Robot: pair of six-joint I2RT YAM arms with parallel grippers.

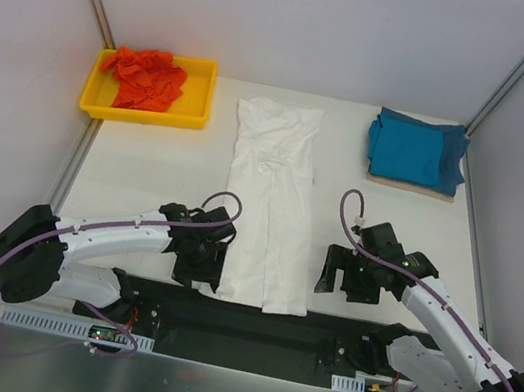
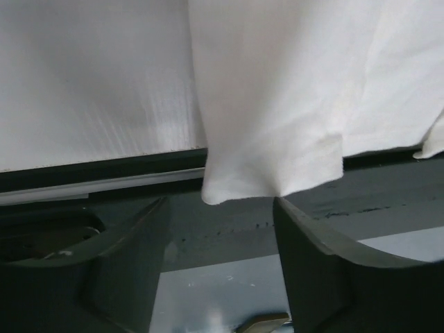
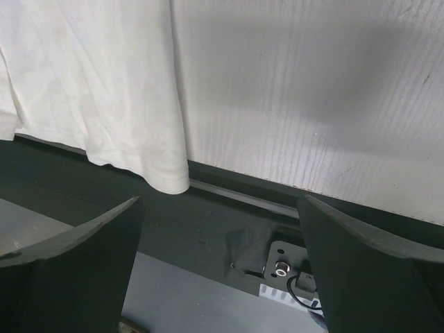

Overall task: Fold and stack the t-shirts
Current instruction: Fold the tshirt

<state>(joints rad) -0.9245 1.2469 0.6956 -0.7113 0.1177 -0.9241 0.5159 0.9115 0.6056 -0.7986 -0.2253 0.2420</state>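
- While the white t-shirt [image 1: 267, 197] lies as a long strip down the middle of the table [image 1: 144, 175], I see its near hem overhanging the edge.
- Left gripper [image 1: 200, 268]: at the hem's left corner, jaws parted, gripping nothing.
- Right gripper [image 1: 344, 277]: beside the hem's right corner, jaws wide, empty.
- Teal-blue t-shirt [image 1: 415, 150]: folded, far right.
- Orange-red t-shirt [image 1: 146, 77]: crumpled in yellow tray [image 1: 144, 117], far left.

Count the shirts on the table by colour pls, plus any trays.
white t-shirt: 1
teal-blue t-shirt: 1
orange-red t-shirt: 1
yellow tray: 1
Total: 4 (3 shirts, 1 tray)
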